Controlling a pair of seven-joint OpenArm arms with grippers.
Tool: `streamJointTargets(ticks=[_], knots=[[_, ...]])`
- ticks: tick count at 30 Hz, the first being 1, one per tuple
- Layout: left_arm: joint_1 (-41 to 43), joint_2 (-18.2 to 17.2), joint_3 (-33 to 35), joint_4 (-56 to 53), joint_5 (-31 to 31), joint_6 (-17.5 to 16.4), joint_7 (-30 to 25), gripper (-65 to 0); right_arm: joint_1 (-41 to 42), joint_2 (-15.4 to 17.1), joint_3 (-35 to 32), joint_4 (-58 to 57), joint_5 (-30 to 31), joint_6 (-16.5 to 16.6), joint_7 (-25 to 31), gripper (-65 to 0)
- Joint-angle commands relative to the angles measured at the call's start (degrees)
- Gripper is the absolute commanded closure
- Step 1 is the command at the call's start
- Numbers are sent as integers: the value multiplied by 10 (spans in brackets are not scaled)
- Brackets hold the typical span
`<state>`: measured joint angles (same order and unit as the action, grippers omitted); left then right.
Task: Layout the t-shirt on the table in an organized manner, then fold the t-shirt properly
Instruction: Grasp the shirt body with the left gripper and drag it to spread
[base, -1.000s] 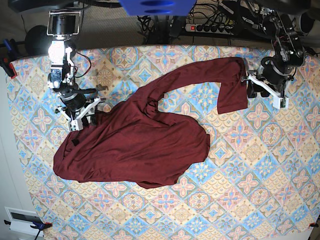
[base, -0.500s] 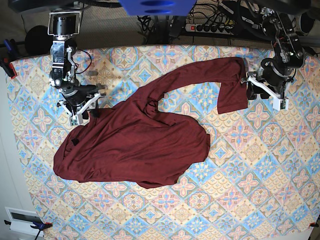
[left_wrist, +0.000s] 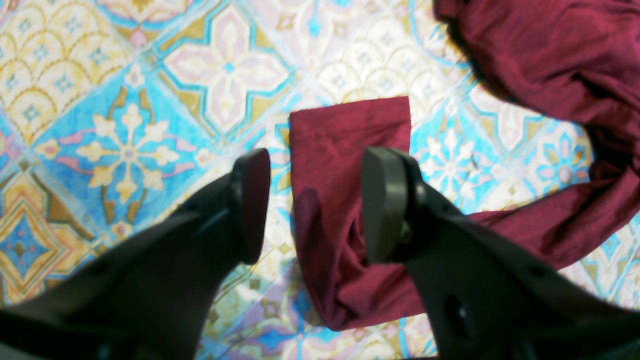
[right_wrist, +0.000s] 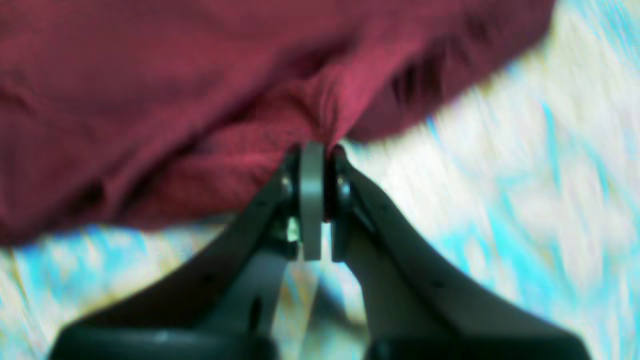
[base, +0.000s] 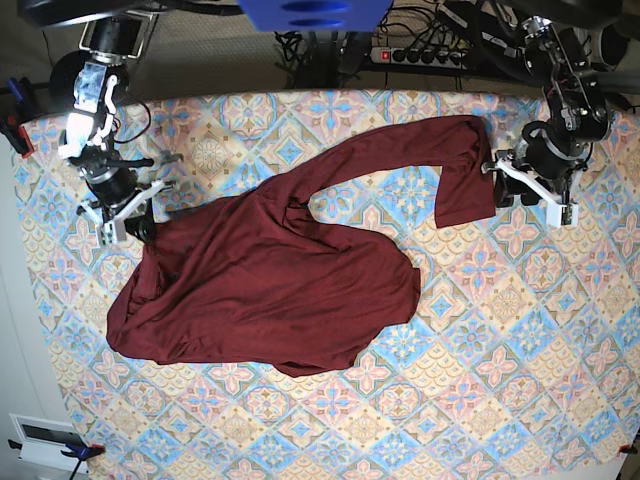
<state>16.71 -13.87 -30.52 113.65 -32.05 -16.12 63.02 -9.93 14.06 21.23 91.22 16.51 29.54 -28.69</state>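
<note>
- The shirt (base: 270, 285) lies bunched in the middle of the table (base: 520, 330), body in a rumpled heap toward the base view's left, one long sleeve arcing up and across to the far right, its cuff end folded down.
- My right gripper (right_wrist: 312, 165) has its jaws pinched together on a tuck of the shirt's edge; in the base view that is the corner at the upper left of the heap (base: 140, 228).
- My left gripper (left_wrist: 310, 200) hangs with its jaws partly open, well above the table beside the sleeve cuff (left_wrist: 350, 145), which lies flat on the cloth, not held.
- I read the step as spreading: draw the body corner outward, then take the cuff.
- To do it well I'd pull the right corner low and slow, along the table, so the fabric slides rather than lifts and drags the sleeve with it.
- I'd watch that the pinch holds one layer of edge, not a wad; the wrist view is too blurred to tell which.
- For the left, I'd lower until the pads touch the cloth on both sides of the cuff, then close, and pull the sleeve straight out away from the body.
</note>
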Motion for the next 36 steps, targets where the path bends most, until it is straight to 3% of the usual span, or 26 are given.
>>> streamJointTargets(ticks=[1, 13, 18, 24, 28, 30, 36], knots=[[-1, -7, -3, 8, -6, -1, -10, -288, 2, 7, 16, 20, 7, 0, 17, 0], [-104, -5, 3, -2, 13, -1, -10, -288, -39, 7, 134, 26, 3, -2, 15, 0], [-167, -5, 43, -95, 56, -1, -10, -288, -34, 7, 185, -2, 3, -2, -10, 0], [-244, 20, 45, -245, 57, -1, -11, -288, -34, 7, 212, -27, 2, -4, -14, 0], [-288, 38, 52, -346, 58, -1, -52, -288, -33, 7, 212, -33, 1, -46, -12, 0], [-299, 42, 85, -381, 58, -1, -86, -288, -33, 7, 212, -33, 1, -63, -12, 0], [-299, 42, 261, -415, 55, -1, -186, -288, -33, 7, 212, -33, -29, -64, -13, 0]])
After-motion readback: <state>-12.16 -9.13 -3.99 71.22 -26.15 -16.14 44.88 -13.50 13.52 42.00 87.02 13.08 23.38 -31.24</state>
